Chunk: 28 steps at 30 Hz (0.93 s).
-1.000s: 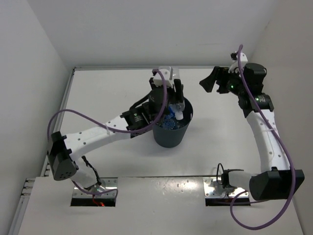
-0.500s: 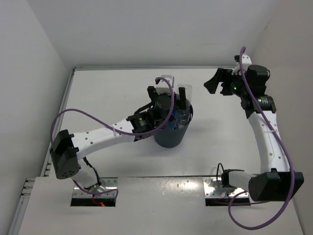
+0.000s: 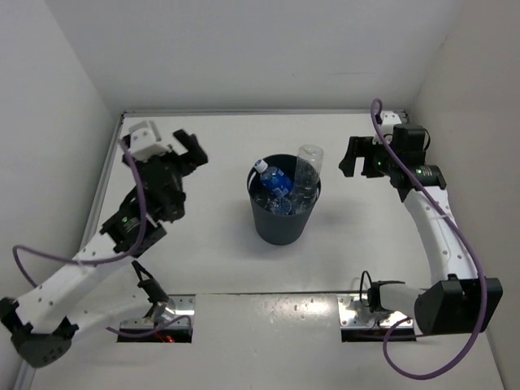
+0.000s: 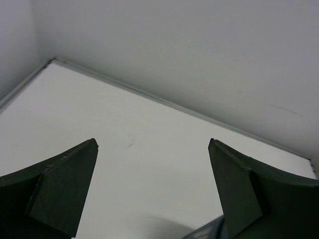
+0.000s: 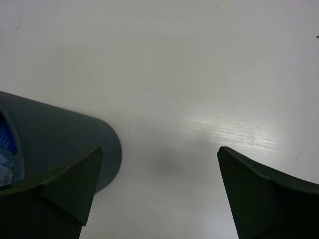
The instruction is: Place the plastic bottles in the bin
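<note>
The dark grey bin (image 3: 281, 225) stands mid-table, and plastic bottles lie inside it. A blue-labelled bottle (image 3: 273, 182) leans at its left rim. A clear bottle (image 3: 307, 167) pokes up above the right rim, and more clear plastic sits lower down. My left gripper (image 3: 161, 151) hangs open left of the bin, well apart from it. Bare table, the back wall and a bit of the bin show between its fingers (image 4: 67, 184). My right gripper (image 3: 351, 156) is open to the right of the bin, with nothing in it. In the right wrist view, the bin's wall (image 5: 60, 137) lies just left of that gripper (image 5: 159, 149).
White walls enclose the table on the left, back and right. The back wall's seam (image 4: 164, 102) runs close ahead of the left gripper. Purple cables loop off both arms. Two metal base plates (image 3: 159, 312) (image 3: 357, 309) sit at the near edge.
The left gripper opened over the bin and let a bottle go into it. The left arm then swung back to the left. The right gripper drifted slightly left and down.
</note>
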Available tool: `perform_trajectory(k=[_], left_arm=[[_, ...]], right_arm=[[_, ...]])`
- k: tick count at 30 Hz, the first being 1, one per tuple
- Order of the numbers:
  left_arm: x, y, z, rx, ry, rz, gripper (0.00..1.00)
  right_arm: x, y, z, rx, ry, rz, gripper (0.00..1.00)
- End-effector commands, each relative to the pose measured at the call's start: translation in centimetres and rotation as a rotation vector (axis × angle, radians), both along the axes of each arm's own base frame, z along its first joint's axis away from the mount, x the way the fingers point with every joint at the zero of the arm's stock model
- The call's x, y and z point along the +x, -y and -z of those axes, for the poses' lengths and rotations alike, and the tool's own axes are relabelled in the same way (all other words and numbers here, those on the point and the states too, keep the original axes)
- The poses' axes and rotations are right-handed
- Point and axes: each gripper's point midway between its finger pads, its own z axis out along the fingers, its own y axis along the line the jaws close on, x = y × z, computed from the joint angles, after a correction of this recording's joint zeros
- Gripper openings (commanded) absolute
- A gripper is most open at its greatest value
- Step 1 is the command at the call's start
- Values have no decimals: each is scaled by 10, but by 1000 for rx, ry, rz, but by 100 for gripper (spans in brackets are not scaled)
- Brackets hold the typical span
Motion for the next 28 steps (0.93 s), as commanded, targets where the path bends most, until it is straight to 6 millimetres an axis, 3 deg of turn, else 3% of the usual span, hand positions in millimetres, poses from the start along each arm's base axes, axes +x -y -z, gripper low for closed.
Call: perform_trajectory(k=[1, 2, 4, 5, 6, 11, 14, 18, 22, 26, 28], left_arm=[[-12, -36, 45, 22, -81, -65, 100], [-16, -49, 64, 21, -105, -84, 100], [-19, -58, 86, 27, -143, -98, 100], [-19, -63, 114, 46, -200, -110, 100], [-21, -66, 125, 39, -218, -118, 100], [-21, -64, 187, 12, -318, -108, 100], [-16, -58, 192, 2, -301, -92, 100], [-4, -40, 183, 1, -231, -4, 100], [6, -32, 196, 93, -255, 44, 100], [13, -41, 174, 67, -163, -25, 100], [11, -60, 177, 31, -102, -125, 100]], right_arm=[[-5, 15, 7, -48, -7, 31, 100], [-5, 18, 7, -48, -8, 40, 100], [-10, 20, 17, -41, -38, 40, 100], [-11, 17, 13, -33, -27, 29, 100], [-13, 17, 19, -32, -39, 29, 100], [-16, 18, 27, -51, -58, 29, 100], [-18, 21, 28, -50, -56, 38, 100], [-20, 26, 33, -80, -52, 29, 100], [-20, 29, 37, -106, -40, 26, 100], [-22, 32, 48, -131, -48, 18, 100], [-22, 35, 51, -131, -49, 28, 100]])
